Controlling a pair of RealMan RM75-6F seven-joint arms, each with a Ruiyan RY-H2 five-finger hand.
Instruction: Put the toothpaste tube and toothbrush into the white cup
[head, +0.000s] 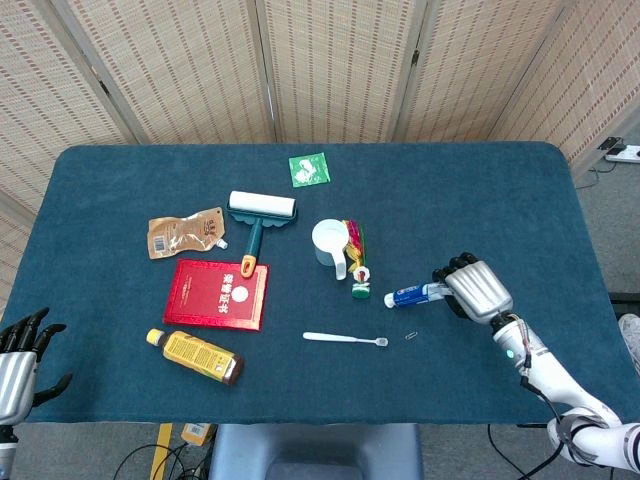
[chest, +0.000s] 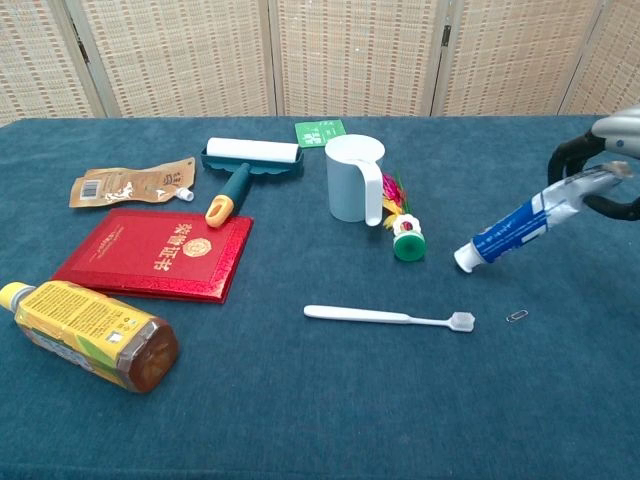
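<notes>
- Your right hand (head: 477, 290) grips the flat end of the blue-and-white toothpaste tube (chest: 520, 231); the chest view shows it lifted off the table, cap tilted down, though only the hand's edge enters that frame.
- Only the head view shows your left hand (head: 22, 352), fingers spread and holding nothing, at the table's near left corner.
- The white plastic toothbrush (chest: 390, 317) lies flat on the dark blue tablecloth (head: 480, 200), well apart from the white handled cup (chest: 354, 178).
- Just beside the cup lies a colourful feathered shuttlecock with a green base (chest: 404, 232); a small metal paperclip (chest: 516, 316) lies near the brush head.
</notes>
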